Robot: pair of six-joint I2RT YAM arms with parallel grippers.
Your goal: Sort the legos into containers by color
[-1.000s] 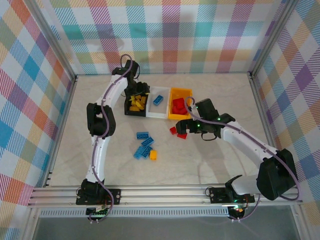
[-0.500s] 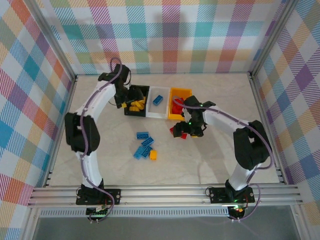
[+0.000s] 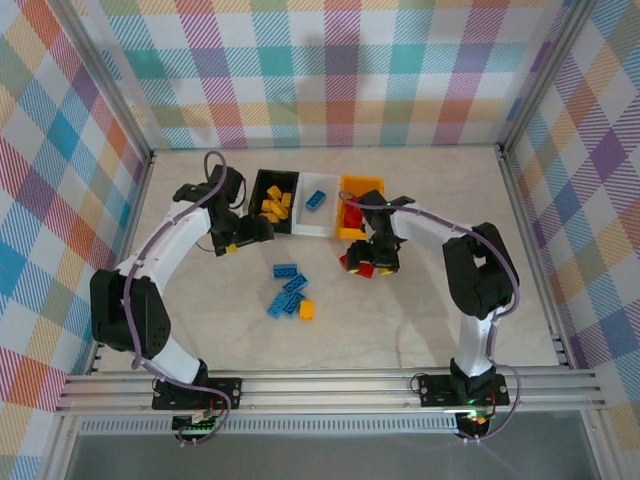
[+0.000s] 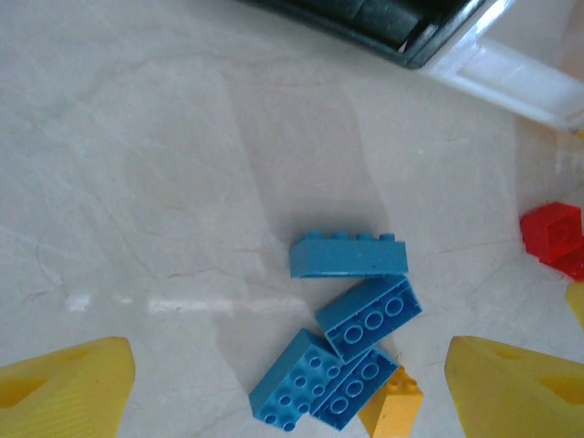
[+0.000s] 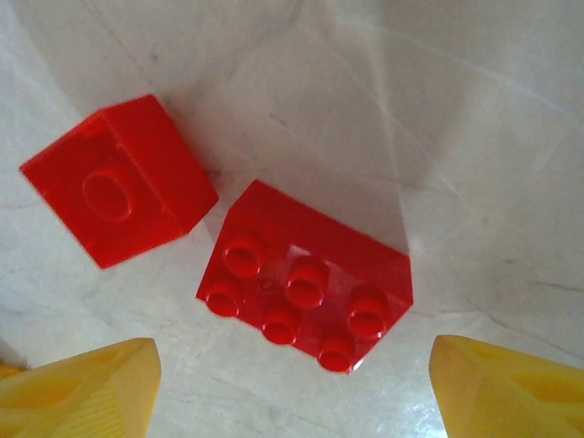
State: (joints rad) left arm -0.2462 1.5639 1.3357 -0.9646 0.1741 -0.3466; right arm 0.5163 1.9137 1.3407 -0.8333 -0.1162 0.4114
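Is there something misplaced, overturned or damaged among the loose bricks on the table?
Nothing looks damaged. One yellow-orange brick lies against the cluster of blue bricks, the single other colour there. In that cluster, an overturned blue brick shows its hollow underside.

Worktop [image 3: 420, 330]: pale, marble-look surface with faint grey veining, matte. Enclosed on three sides by pastel plaid panels: back wall [image 3: 330, 80], left wall [image 3: 50, 200], right wall [image 3: 600, 200]. Aluminium extrusion posts [image 3: 105, 75] at the back corners, double aluminium rail [image 3: 330, 390] along the near edge. Lighting soft and even, one faint glare streak [image 4: 182, 303] on the worktop.
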